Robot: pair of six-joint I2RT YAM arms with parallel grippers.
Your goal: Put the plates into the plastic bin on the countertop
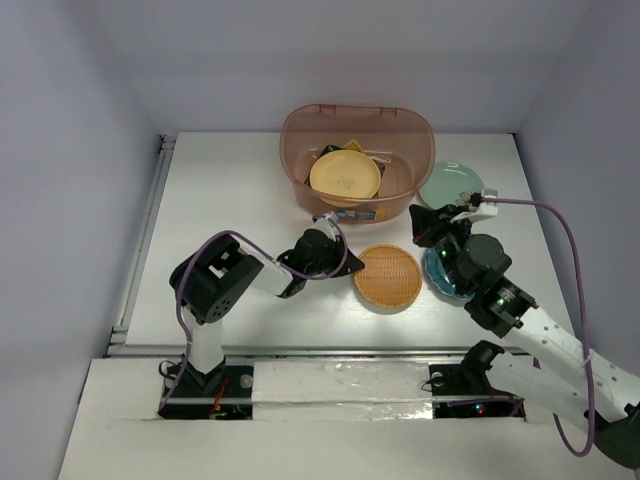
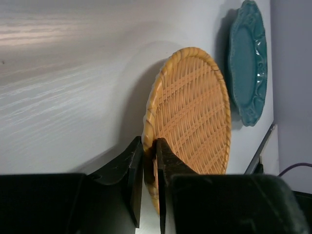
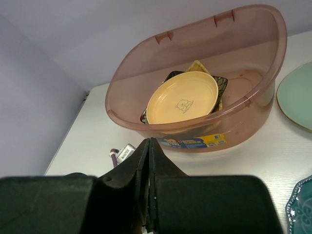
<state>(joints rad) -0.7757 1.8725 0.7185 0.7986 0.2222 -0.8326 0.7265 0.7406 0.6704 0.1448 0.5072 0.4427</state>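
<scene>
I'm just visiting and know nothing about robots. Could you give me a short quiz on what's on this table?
1. True or false: the yellow plate lies inside the plastic bin.
2. Where does the left gripper pinch the orange ribbed plate? A its rim; B its centre; C nowhere.
3. How many plates lie on the countertop outside the bin?
Key: 1 true; 2 A; 3 three.

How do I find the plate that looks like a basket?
Start at the big pink bin at the back. Just in front is a round orange plate, its rim pinched by the left gripper. Only it looks woven; the teal plate beside it is glossy.
</scene>
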